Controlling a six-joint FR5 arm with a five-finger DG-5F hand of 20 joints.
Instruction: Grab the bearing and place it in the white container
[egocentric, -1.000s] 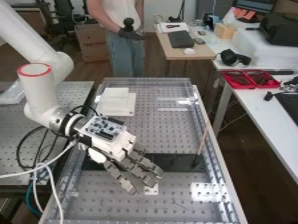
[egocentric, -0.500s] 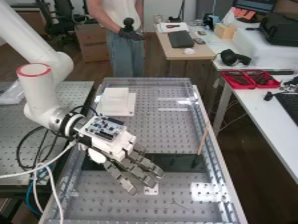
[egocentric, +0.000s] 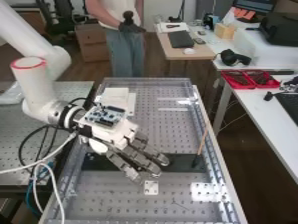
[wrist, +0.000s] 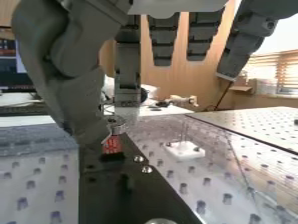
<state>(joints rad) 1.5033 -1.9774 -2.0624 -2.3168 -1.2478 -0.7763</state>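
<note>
Risk | you can't tell if hand (egocentric: 114, 133) grips bearing (wrist: 116, 121), just above red block (wrist: 112, 145) | off-centre hold could slip, dropping it before white container (egocentric: 115, 94)

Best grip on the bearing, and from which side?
I'd pinch the bearing across opposite sides of its round rim, coming from above: the metal rim sits at the top of the red block, which would obstruct a grip from below.
</note>
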